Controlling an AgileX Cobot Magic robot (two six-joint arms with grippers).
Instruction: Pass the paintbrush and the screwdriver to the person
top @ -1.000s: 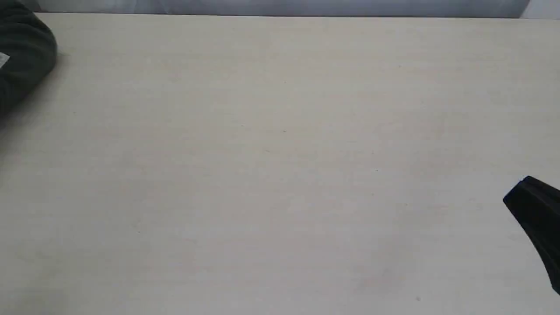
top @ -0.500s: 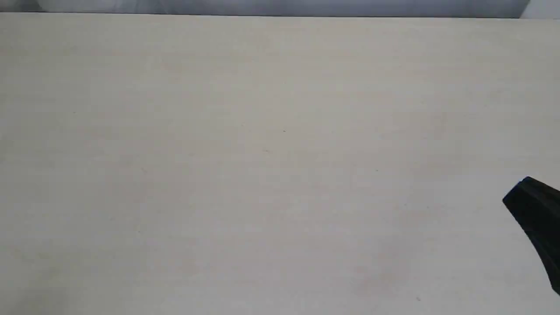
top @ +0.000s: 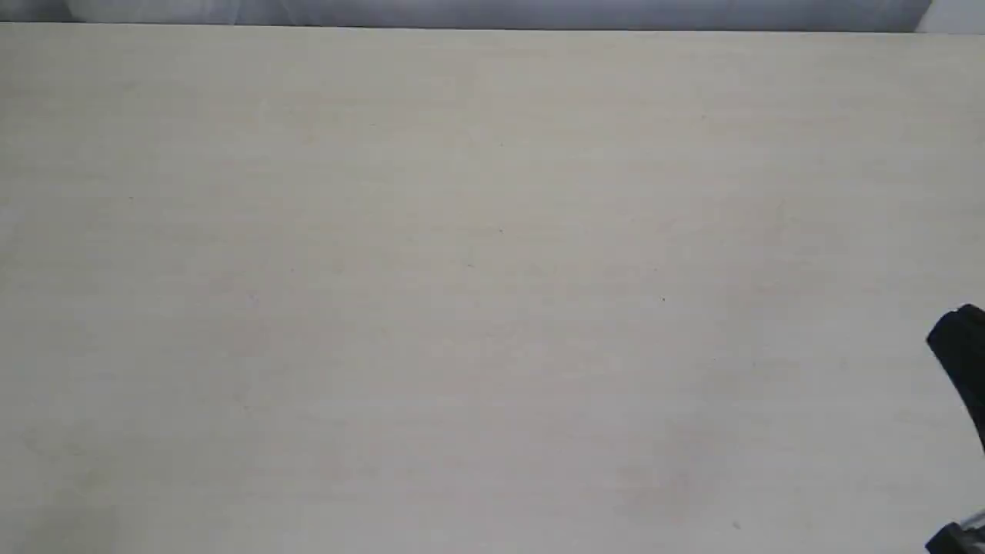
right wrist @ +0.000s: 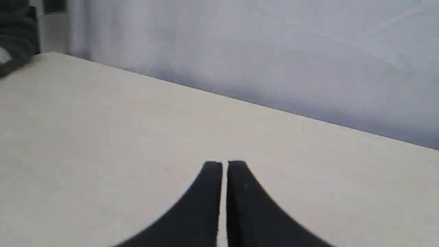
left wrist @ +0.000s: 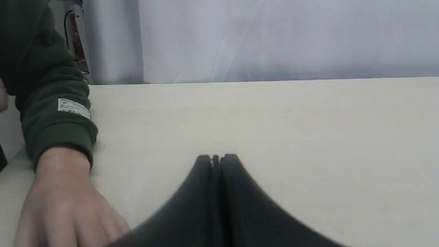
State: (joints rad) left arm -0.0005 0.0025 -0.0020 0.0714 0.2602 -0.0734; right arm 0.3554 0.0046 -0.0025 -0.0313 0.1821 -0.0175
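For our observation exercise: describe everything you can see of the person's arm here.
The person's arm shows in the left wrist view: a dark green sleeve with a ribbed cuff and a small pale printed patch, then a bare pale hand, seemingly resting palm down on the cream table. The picture's edge cuts the hand short. It lies beside the shut left gripper.

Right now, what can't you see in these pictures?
Paintbrush and screwdriver: in no view.
Person's hand: left wrist view, fingers cut off by the bottom edge, so what it holds is unknown.
Right gripper: exterior view, mostly cut off by the right edge.
Left gripper: outside the exterior view.
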